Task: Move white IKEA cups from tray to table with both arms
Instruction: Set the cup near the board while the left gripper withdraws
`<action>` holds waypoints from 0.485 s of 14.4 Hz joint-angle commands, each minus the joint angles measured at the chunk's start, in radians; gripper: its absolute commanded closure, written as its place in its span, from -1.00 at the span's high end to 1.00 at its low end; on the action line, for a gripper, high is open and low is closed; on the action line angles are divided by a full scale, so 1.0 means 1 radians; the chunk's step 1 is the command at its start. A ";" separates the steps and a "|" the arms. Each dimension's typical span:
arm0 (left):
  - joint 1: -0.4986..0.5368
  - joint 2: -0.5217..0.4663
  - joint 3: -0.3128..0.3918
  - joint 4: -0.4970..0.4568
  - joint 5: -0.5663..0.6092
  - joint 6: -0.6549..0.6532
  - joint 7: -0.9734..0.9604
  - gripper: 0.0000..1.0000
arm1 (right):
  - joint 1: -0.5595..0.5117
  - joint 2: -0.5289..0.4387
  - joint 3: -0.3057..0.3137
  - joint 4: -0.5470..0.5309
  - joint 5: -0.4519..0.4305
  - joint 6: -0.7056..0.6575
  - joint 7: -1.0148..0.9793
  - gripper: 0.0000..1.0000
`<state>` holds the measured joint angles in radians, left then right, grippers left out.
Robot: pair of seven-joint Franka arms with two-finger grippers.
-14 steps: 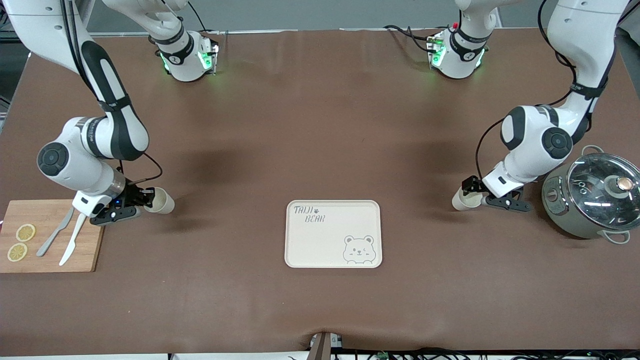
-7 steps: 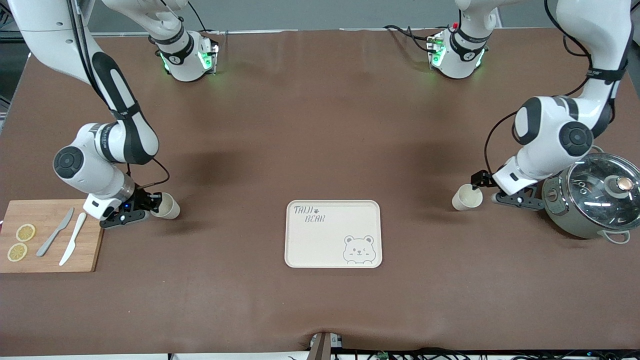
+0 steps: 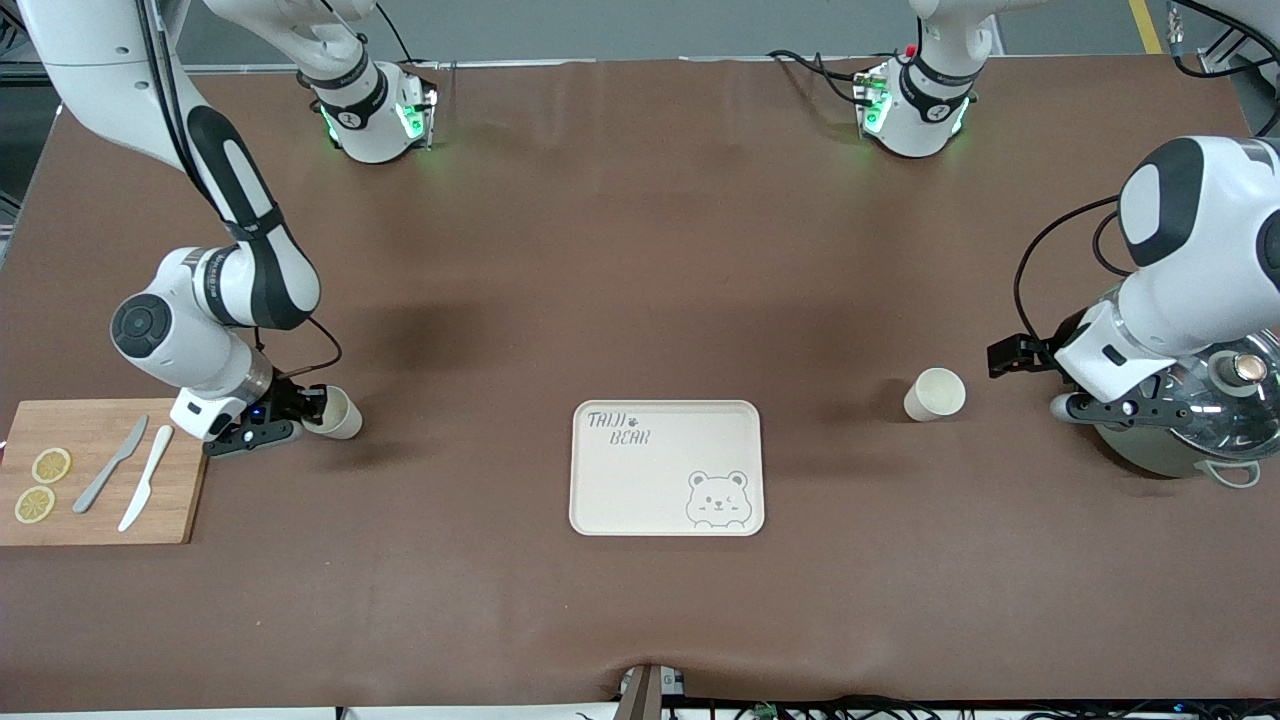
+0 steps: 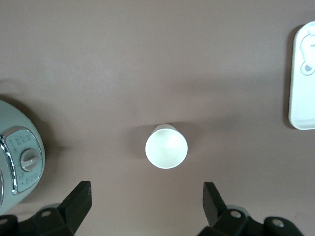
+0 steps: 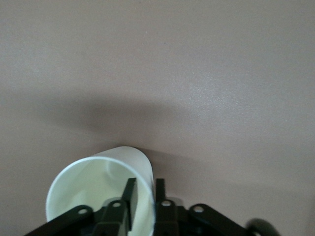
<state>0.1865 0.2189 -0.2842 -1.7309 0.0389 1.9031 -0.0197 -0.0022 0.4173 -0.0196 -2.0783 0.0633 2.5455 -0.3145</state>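
Observation:
One white cup (image 3: 935, 394) stands upright on the brown table, toward the left arm's end, beside the bear-printed tray (image 3: 666, 467). My left gripper (image 3: 1040, 383) is open and empty, drawn back from that cup and over the pot's edge. In the left wrist view the cup (image 4: 166, 146) sits apart from the spread fingers (image 4: 78, 199). My right gripper (image 3: 305, 410) is just opening around the wall of the second white cup (image 3: 338, 414), low by the cutting board. In the right wrist view one finger (image 5: 129, 196) is inside this cup (image 5: 93, 189) and one is outside.
A grey-green pot with a glass lid (image 3: 1190, 420) stands at the left arm's end, under the left hand. A wooden cutting board (image 3: 100, 500) with two lemon slices and two knives, one of them white, lies at the right arm's end.
My left gripper let go of its cup and drew back toward the pot; the cup stays standing. My right gripper moved slightly toward the tray and is now opening to let its cup go.

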 commanded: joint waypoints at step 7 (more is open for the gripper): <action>-0.008 -0.010 -0.050 0.179 -0.004 -0.207 -0.048 1.00 | -0.004 -0.023 -0.010 0.559 0.001 -0.780 0.011 1.00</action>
<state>0.1845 0.2150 -0.3362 -1.5776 0.0384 1.7312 -0.0627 -0.0060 0.3938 -0.0270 -1.6751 0.0633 1.9593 -0.3143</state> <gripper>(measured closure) 0.000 0.040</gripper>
